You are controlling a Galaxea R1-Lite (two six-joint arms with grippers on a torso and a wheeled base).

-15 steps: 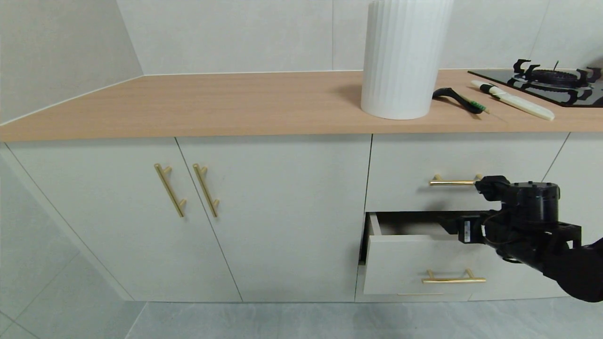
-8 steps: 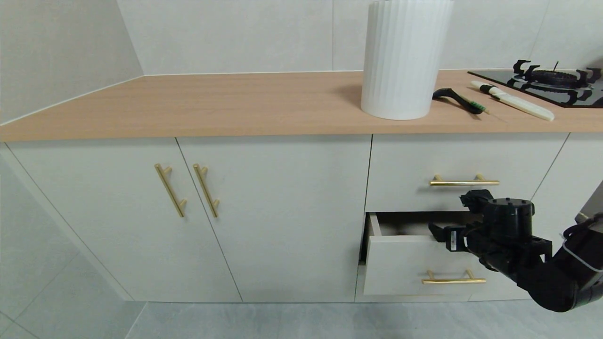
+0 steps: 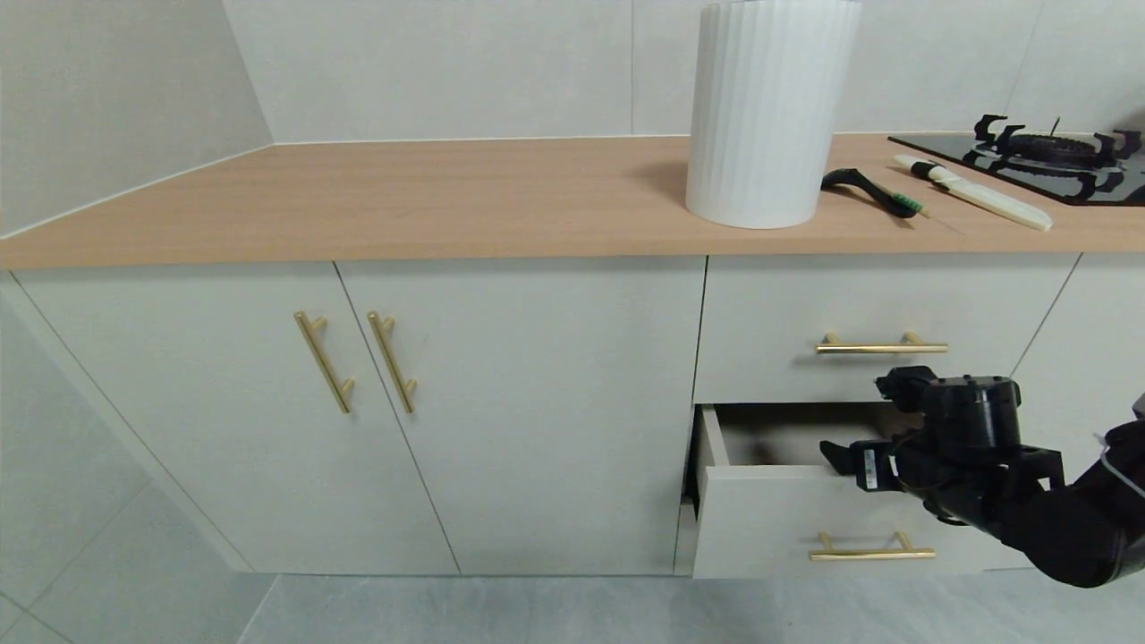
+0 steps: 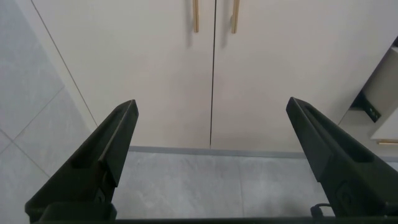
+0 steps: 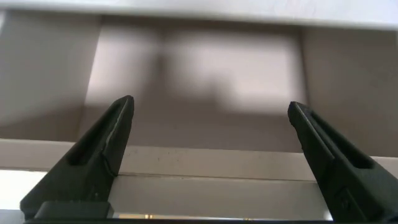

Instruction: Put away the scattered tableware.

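Drawer partly open, nothing stowed yet.
The right hand (image 3: 857, 417), spread open, sits at the front edge of the lower drawer (image 3: 769, 514); the white knife (image 3: 975, 192) and black-handled tool (image 3: 866, 188) lie on the bench (image 3: 402, 197), both left to move. The left hand (image 4: 211, 106) is open and empty.

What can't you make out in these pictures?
Head view:
Floor of the lower drawer, hidden by its front and the right gripper.
Left end of the black tool, behind the white container.
Container top and stove, cut by edges.
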